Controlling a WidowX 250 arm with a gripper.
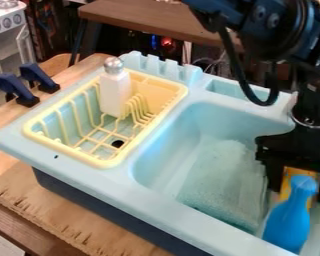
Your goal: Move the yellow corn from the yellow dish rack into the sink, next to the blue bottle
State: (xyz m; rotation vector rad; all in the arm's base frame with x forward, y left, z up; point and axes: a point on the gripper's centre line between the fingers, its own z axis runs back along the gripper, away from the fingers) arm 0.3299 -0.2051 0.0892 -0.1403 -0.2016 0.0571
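Note:
My gripper [299,185] hangs low over the right side of the light blue sink [149,172], its fingers apart. A yellow-orange object [287,184] shows between them, partly hidden behind a blue bottle; I cannot tell whether they touch it. The blue bottle [288,223], narrow at the top, is just in front of the gripper at the sink's lower right. On the left of the sink sits a pale yellow dish rack [106,162]. A white shaker with a silver top [114,95] stands upright inside the rack.
Two dark blue clamps [17,91] stand on the wooden table [62,220] left of the sink. A divider separates rack and basin. Behind are a brown table [146,19] and a white toy stove [6,21].

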